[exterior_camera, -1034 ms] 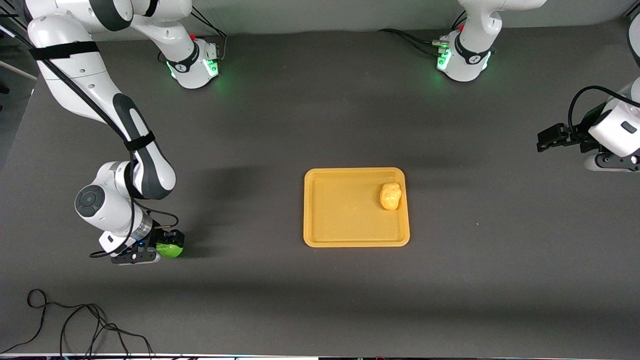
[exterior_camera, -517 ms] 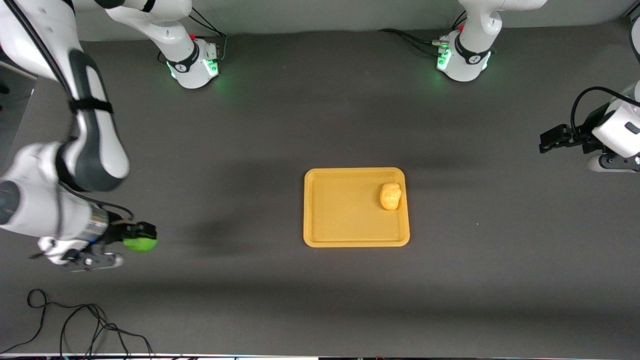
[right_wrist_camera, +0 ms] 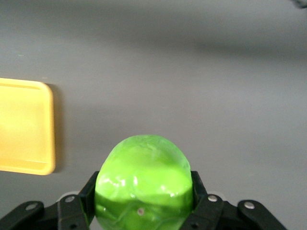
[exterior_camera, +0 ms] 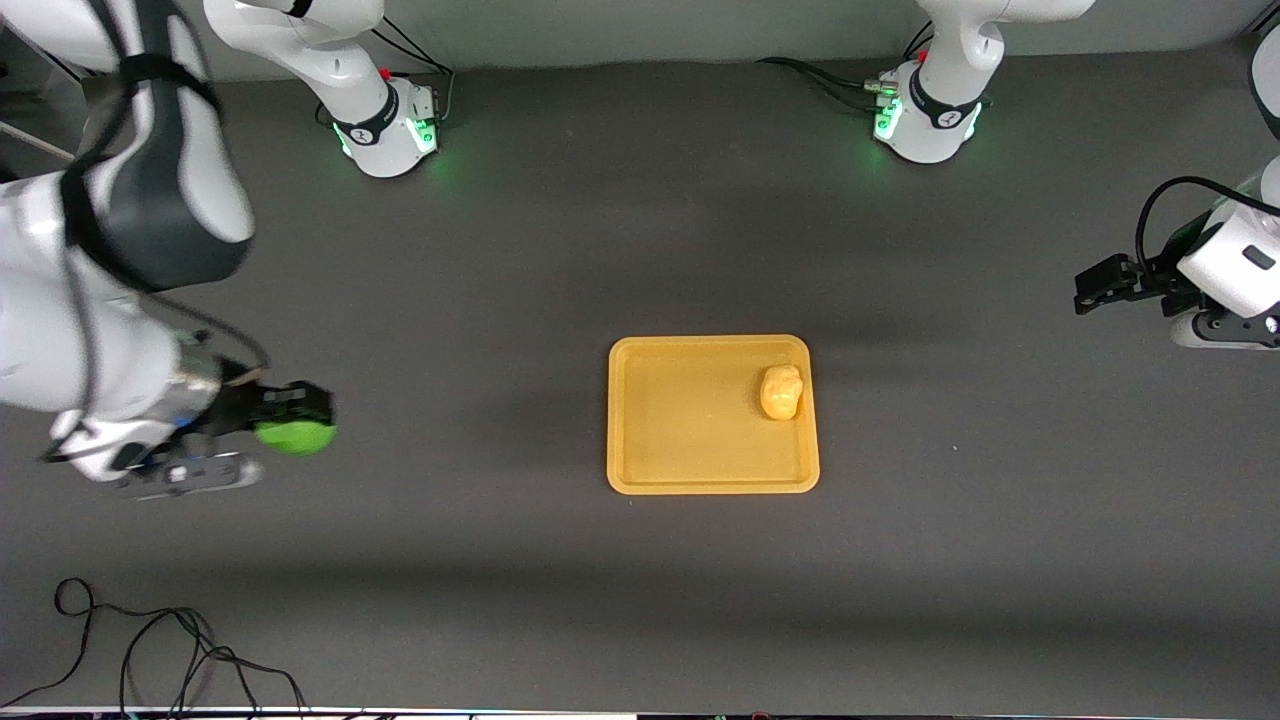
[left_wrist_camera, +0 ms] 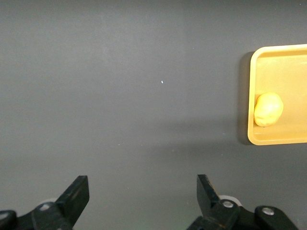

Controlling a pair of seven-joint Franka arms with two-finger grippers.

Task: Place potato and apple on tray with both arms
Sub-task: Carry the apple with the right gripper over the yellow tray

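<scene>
My right gripper [exterior_camera: 296,420] is shut on the green apple [exterior_camera: 296,437] and holds it up in the air over the bare table toward the right arm's end. In the right wrist view the apple [right_wrist_camera: 143,184] fills the space between the two black fingers, with a corner of the tray [right_wrist_camera: 24,127] showing. The yellow-orange tray [exterior_camera: 690,460] lies mid-table, and the potato [exterior_camera: 781,391] rests in it near the rim toward the left arm's end. My left gripper [exterior_camera: 1092,287] waits open above the left arm's end of the table. Its view shows the potato [left_wrist_camera: 268,109] in the tray [left_wrist_camera: 288,67].
A black cable [exterior_camera: 150,650] loops on the table near the front camera at the right arm's end. The two arm bases [exterior_camera: 385,130] [exterior_camera: 925,120] stand along the table edge farthest from the front camera.
My right arm has lifted the apple off the table and now carries it a little toward the tray. The left arm has barely moved.
</scene>
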